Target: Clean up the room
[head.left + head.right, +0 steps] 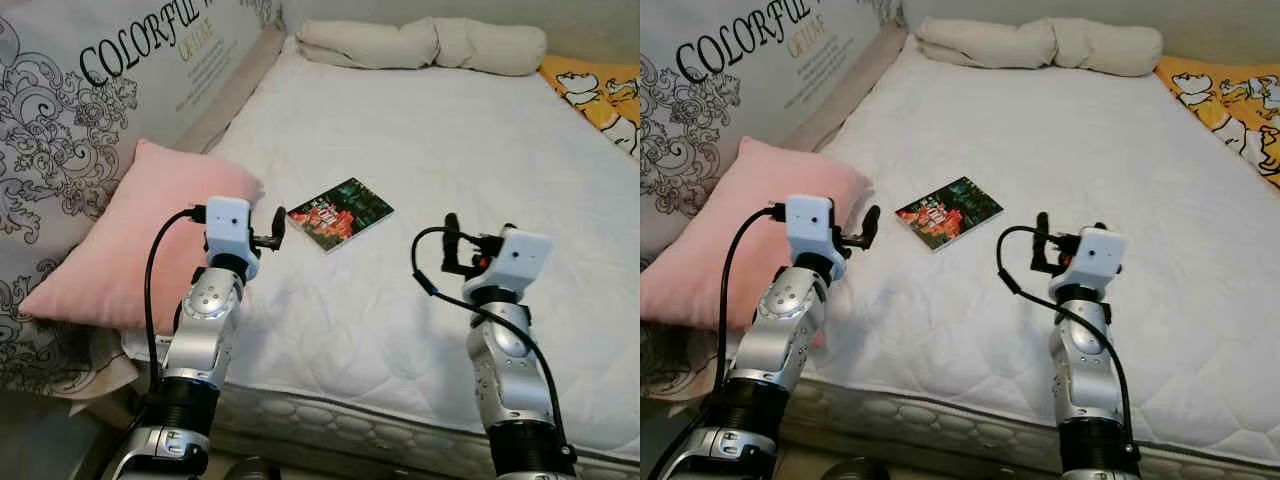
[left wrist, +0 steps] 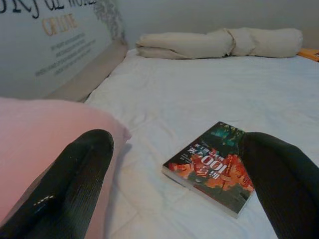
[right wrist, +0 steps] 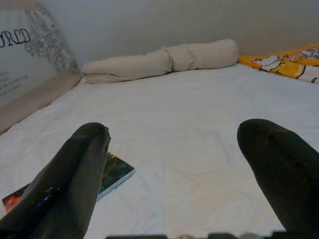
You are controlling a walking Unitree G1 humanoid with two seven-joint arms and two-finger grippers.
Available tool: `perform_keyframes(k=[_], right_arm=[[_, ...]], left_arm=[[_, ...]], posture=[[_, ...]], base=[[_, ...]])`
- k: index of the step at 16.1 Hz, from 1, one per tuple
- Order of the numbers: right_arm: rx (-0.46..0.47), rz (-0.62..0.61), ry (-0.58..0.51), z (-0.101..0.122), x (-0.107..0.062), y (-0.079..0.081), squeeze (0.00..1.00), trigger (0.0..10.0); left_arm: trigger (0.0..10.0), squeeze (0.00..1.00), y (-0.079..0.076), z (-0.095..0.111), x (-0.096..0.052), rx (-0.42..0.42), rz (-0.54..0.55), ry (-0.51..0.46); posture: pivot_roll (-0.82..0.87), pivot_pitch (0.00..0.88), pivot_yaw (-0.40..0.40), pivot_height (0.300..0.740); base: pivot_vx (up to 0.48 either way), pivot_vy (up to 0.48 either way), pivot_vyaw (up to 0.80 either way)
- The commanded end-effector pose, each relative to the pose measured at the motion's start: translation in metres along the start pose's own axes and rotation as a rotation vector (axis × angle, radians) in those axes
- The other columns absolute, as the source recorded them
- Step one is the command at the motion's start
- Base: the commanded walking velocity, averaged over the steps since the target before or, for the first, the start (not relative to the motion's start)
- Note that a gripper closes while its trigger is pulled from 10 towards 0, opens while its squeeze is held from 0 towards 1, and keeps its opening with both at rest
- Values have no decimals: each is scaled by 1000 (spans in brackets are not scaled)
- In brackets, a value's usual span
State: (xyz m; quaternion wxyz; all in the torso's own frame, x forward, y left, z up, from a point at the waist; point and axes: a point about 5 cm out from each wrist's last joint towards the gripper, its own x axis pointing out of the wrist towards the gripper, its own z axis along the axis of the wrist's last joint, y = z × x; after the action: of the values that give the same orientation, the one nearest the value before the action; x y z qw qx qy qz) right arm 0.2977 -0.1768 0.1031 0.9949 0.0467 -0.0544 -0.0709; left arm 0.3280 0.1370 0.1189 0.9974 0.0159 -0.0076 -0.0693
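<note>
A small book (image 1: 340, 214) with a dark green and red cover lies flat on the white mattress (image 1: 430, 140), left of the middle. My left gripper (image 1: 272, 235) hovers open just short of the book, above the pink pillow's corner; in the left wrist view the book (image 2: 212, 167) lies between and beyond its fingers (image 2: 84, 169). My right gripper (image 1: 480, 245) is raised over the mattress to the right of the book, open and holding nothing; the book's corner (image 3: 112, 174) shows past one finger in the right wrist view.
A pink pillow (image 1: 130, 240) rests at the bed's left edge against a printed panel (image 1: 90, 90). A rolled beige blanket (image 1: 420, 45) lies along the far end. A yellow cartoon-print cloth (image 1: 600, 95) sits at the far right.
</note>
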Motion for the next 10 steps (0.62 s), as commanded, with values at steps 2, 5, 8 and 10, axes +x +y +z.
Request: perform_keyframes(k=[2,5,8,10], right_arm=[[0,7,-18,4,3,4,0,10000],[-4,13,-12,3,3,4,0,10000],[-2,17,-9,2,3,6,0,10000],[0,25,-7,1,3,7,0,10000]], left_arm=[[10000,0,-5,8,2,32,-42,-41],[10000,0,-11,9,0,37,-82,-56],[10000,0,-11,9,0,29,-85,-55],[10000,0,-9,7,0,31,-54,-41]], posture=[[-31,0,17,740],[-32,0,17,740],[-29,0,18,740],[-27,0,17,740]], base=[[448,0,0],[455,0,0],[475,0,0],[382,0,0]])
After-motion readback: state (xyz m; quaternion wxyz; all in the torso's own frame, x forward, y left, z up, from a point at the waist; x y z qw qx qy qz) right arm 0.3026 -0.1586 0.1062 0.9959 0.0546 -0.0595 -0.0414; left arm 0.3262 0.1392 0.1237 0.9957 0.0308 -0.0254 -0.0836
